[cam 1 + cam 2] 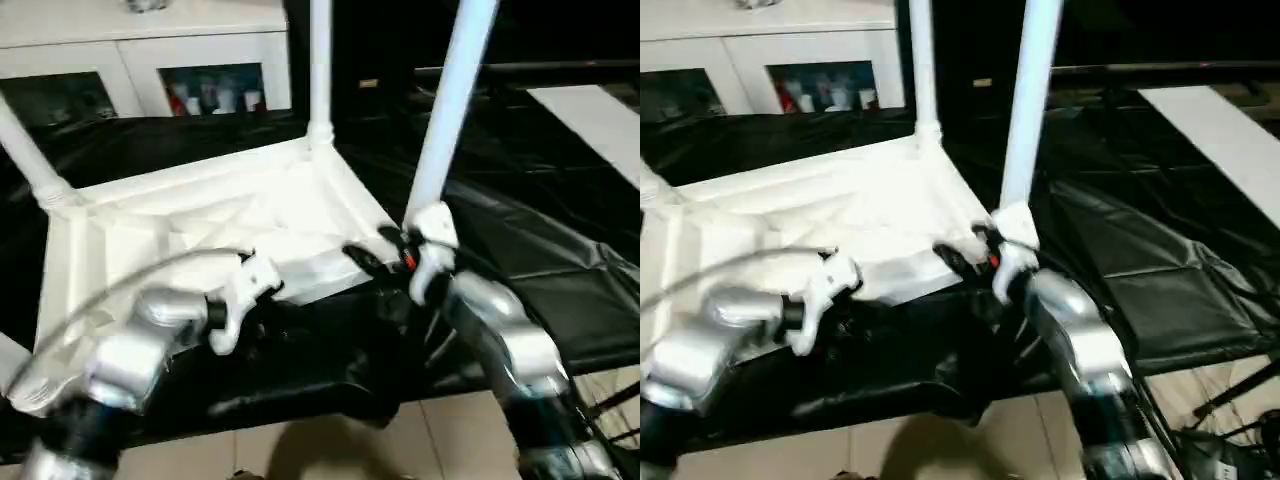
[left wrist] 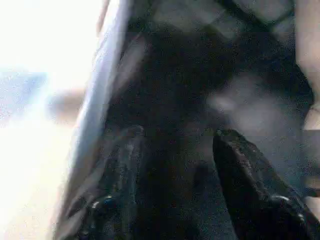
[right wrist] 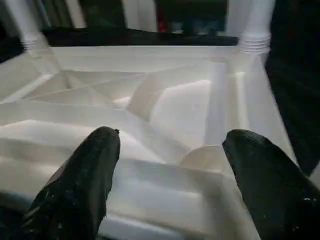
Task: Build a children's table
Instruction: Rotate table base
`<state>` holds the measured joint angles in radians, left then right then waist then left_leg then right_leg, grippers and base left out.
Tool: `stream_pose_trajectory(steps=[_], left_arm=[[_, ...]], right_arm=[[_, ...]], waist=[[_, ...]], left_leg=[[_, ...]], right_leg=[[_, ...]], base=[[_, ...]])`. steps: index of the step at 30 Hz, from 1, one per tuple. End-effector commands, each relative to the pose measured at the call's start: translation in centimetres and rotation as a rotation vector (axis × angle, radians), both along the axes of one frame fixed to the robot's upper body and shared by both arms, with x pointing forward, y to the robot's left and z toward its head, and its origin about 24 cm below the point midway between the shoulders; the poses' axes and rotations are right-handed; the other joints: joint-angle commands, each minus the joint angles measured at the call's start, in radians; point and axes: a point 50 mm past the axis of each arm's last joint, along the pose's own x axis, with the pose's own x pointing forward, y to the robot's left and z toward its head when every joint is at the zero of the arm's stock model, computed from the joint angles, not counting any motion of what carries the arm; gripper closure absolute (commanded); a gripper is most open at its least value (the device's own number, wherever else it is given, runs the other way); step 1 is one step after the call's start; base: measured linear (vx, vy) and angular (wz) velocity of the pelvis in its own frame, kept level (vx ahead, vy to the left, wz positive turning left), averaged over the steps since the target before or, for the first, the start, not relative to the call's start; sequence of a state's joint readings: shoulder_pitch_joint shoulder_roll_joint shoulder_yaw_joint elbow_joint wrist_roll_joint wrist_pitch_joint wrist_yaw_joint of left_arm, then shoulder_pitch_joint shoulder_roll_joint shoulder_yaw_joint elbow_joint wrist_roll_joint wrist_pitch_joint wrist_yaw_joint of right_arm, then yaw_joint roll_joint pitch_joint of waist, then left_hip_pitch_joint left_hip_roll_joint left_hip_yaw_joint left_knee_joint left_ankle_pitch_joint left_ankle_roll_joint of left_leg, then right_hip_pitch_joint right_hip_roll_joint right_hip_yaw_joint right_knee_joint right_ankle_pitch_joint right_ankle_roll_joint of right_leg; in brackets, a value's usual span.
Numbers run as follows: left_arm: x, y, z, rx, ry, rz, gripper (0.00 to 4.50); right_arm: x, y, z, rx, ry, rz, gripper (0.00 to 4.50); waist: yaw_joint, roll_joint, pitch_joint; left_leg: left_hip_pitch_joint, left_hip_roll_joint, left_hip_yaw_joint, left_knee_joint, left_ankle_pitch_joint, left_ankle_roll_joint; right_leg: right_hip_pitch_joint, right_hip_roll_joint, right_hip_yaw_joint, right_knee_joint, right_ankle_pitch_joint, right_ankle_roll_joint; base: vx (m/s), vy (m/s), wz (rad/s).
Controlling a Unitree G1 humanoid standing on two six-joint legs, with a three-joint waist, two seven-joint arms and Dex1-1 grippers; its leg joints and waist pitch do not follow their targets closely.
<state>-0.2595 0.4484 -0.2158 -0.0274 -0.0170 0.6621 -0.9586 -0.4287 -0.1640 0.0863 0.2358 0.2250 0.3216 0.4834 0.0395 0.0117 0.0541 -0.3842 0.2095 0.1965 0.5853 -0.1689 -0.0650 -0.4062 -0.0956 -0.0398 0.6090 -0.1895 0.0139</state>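
The children's table's white tabletop (image 1: pixel 200 215) lies upside down on a black cloth, its ribbed underside facing up. One leg (image 1: pixel 320 60) stands in the far right corner socket and another (image 1: pixel 25 150) in the far left one. A third leg (image 1: pixel 450 110) rises just behind my right wrist, which hides its foot. My right gripper (image 3: pixel 170 140) is open at the tabletop's near right rim, fingers pointing across the underside with nothing between them. My left gripper (image 2: pixel 175 137) is open over the dark cloth by the near edge, its arm (image 1: pixel 150 330) reaching in from the left.
A white cabinet (image 1: pixel 150 60) with glass doors stands behind the table at the back left. The black cloth (image 1: pixel 560 250) extends to the right. A white panel (image 1: pixel 600 120) lies at the far right. Tiled floor (image 1: pixel 330 445) shows below the near edge.
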Motion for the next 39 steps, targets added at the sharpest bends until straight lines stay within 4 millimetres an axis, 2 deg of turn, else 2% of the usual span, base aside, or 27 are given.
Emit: stream_pose_trajectory(steps=[1, 3, 5, 7, 8, 9, 10, 11, 12, 13, 16, 21, 23, 25, 30, 31, 33, 34, 35, 39], left_arm=[[-0.2, 1.1, 0.1, 0.067, -0.026, 0.073, 1.64], [-0.4, 1.4, -0.1, 0.090, -0.027, 0.087, 1.54], [-0.9, 2.0, -0.4, 0.127, -0.031, 0.124, 1.34], [-0.7, 2.6, -0.4, 0.139, -0.065, 0.185, 1.11], [-0.4, 3.1, -0.3, 0.157, -0.110, 0.225, 1.11], [-0.4, 3.1, -0.3, 0.157, -0.110, 0.225, 1.11], [0.0, 3.3, -0.3, 0.166, -0.151, 0.245, 0.97], [0.1, 3.4, -0.2, 0.166, -0.158, 0.247, 0.85], [0.2, 3.4, -0.2, 0.167, -0.176, 0.253, 0.76], [0.5, 3.5, -0.2, 0.171, -0.200, 0.267, 0.71], [0.8, 3.6, -0.2, 0.179, -0.224, 0.279, 0.53], [0.5, 3.4, 0.0, 0.129, -0.241, 0.272, 0.22], [0.4, 3.4, 0.0, 0.109, -0.239, 0.267, 0.04], [-0.2, 3.6, 0.3, 0.044, -0.237, 0.229, 0.04], [-1.2, 4.3, 0.8, -0.061, -0.228, 0.187, 0.04], [-2.2, 4.6, 1.1, -0.136, -0.200, 0.129, 0.04], [-3.0, 4.9, 1.4, -0.195, -0.176, 0.107, 0.04], [-3.4, 5.3, 1.7, -0.226, -0.162, 0.106, 0.04], [-3.8, 5.8, 1.9, -0.250, -0.150, 0.108, 0.04], [-4.7, 8.5, 2.5, -0.287, -0.131, 0.164, 0.04]], right_arm=[[0.7, -0.6, -0.1, 0.005, 0.003, -0.069, 0.87], [1.2, -0.8, -0.1, 0.011, 0.003, -0.104, 0.87], [2.3, -1.5, -0.1, 0.024, 0.011, -0.187, 0.87], [3.3, -2.6, -0.2, 0.019, 0.019, -0.289, 0.87], [3.9, -3.5, -0.2, 0.007, 0.019, -0.360, 0.87], [3.9, -3.5, -0.2, 0.007, 0.019, -0.360, 0.87], [4.3, -4.4, -0.2, -0.006, 0.016, -0.410, 0.87], [4.3, -4.5, -0.2, -0.009, 0.015, -0.417, 0.87], [4.4, -4.9, -0.2, -0.016, 0.013, -0.437, 0.87], [4.6, -5.6, -0.1, -0.025, 0.010, -0.473, 0.87], [4.7, -7.2, 0.0, -0.058, 0.000, -0.515, 0.87], [4.9, -11.7, 0.1, -0.141, -0.017, -0.608, 0.87], [4.9, -12.2, 0.1, -0.150, -0.019, -0.620, 0.87], [4.9, -13.6, 0.3, -0.184, -0.022, -0.648, 0.87], [4.9, -14.4, 0.6, -0.219, -0.036, -0.659, 0.87], [5.1, -13.9, 0.5, -0.207, -0.039, -0.630, 0.87], [5.1, -13.2, 0.4, -0.191, -0.043, -0.592, 0.87], [5.2, -12.8, 0.3, -0.185, -0.047, -0.565, 0.87], [5.2, -12.3, 0.2, -0.178, -0.051, -0.538, 0.87], [4.9, -10.0, -0.5, -0.131, -0.059, -0.418, 0.87]], waist=[[0.006, 0.005, -0.065], [0.006, 0.003, -0.065], [0.007, -0.003, -0.062], [0.009, 0.000, -0.062], [0.013, 0.011, -0.063], [0.011, 0.007, -0.061], [0.021, 0.013, -0.063], [0.021, 0.011, -0.062], [0.025, 0.008, -0.066], [0.028, 0.014, -0.067], [0.043, 0.010, -0.071], [0.054, 0.011, -0.077], [0.055, 0.006, -0.076], [0.056, -0.002, -0.075], [0.048, -0.004, -0.072], [0.045, -0.004, -0.072], [0.038, -0.005, -0.069], [0.039, -0.003, -0.070], [0.032, -0.002, -0.066], [0.023, 0.001, -0.065]], left_leg=[[0.024, 0.014, -0.007, -0.073, -0.209, -0.012], [0.021, 0.014, -0.008, -0.074, -0.209, -0.016], [0.021, 0.013, -0.008, -0.075, -0.237, -0.020], [0.023, 0.012, -0.009, -0.076, -0.261, -0.029], [0.031, 0.011, -0.008, -0.073, -0.288, -0.041], [0.031, 0.010, -0.006, -0.073, -0.293, -0.043], [0.033, 0.011, -0.007, -0.072, -0.291, -0.047], [0.034, 0.010, -0.006, -0.072, -0.298, -0.049], [0.034, 0.009, -0.006, -0.070, -0.285, -0.051], [0.032, 0.008, -0.008, -0.071, -0.277, -0.050], [0.028, 0.007, -0.007, -0.066, -0.234, -0.050], [0.025, 0.004, -0.005, -0.057, -0.200, -0.035], [0.022, 0.003, -0.004, -0.055, -0.198, -0.027], [0.019, 0.003, -0.004, -0.056, -0.201, -0.017], [0.016, 0.004, -0.004, -0.057, -0.216, -0.007], [0.016, 0.004, -0.005, -0.055, -0.224, -0.003], [0.013, 0.005, -0.004, -0.058, -0.233, 0.003], [0.017, 0.006, -0.004, -0.057, -0.237, 0.004], [0.018, 0.007, -0.003, -0.060, -0.260, 0.007], [0.019, 0.007, -0.005, -0.063, -0.287, 0.006]], right_leg=[[0.033, -0.026, 0.029, -0.070, -0.180, -0.180], [0.035, -0.025, 0.028, -0.066, -0.150, -0.192], [0.036, -0.024, 0.029, -0.066, -0.166, -0.193], [0.034, -0.025, 0.028, -0.067, -0.203, -0.191], [0.026, -0.024, 0.028, -0.070, -0.225, -0.190], [0.025, -0.021, 0.029, -0.073, -0.222, -0.188], [0.024, -0.020, 0.029, -0.071, -0.209, -0.180], [0.022, -0.018, 0.029, -0.073, -0.210, -0.178], [0.027, -0.018, 0.029, -0.067, -0.184, -0.176], [0.028, -0.019, 0.028, -0.067, -0.172, -0.177], [0.034, -0.016, 0.026, -0.056, -0.093, -0.177], [0.039, -0.018, 0.023, -0.048, -0.033, -0.200], [0.041, -0.017, 0.023, -0.049, -0.035, -0.206], [0.045, -0.019, 0.021, -0.052, -0.059, -0.202], [0.043, -0.020, 0.021, -0.054, -0.101, -0.210], [0.042, -0.023, 0.021, -0.052, -0.114, -0.217], [0.041, -0.019, 0.021, -0.054, -0.128, -0.215], [0.039, -0.020, 0.021, -0.054, -0.129, -0.217], [0.036, -0.017, 0.021, -0.058, -0.150, -0.219], [0.035, -0.016, 0.022, -0.058, -0.180, -0.218]], base=[[0.000, 0.000, 0.00], [0.000, 0.000, 0.00], [0.000, 0.000, 0.00], [0.000, 0.000, 0.00], [0.000, 0.000, 0.00], [0.000, 0.000, 0.00], [0.000, 0.000, 0.00], [0.000, 0.000, 0.00], [0.000, 0.000, 0.00], [0.000, 0.000, 0.00], [0.000, 0.000, 0.00], [0.000, 0.000, 0.00], [0.000, 0.000, 0.00], [0.000, 0.000, 0.00], [0.000, 0.000, 0.00], [0.000, 0.000, 0.00], [0.000, 0.000, 0.00], [0.000, 0.000, 0.00], [0.000, 0.000, 0.00], [0.000, 0.000, 0.00]])
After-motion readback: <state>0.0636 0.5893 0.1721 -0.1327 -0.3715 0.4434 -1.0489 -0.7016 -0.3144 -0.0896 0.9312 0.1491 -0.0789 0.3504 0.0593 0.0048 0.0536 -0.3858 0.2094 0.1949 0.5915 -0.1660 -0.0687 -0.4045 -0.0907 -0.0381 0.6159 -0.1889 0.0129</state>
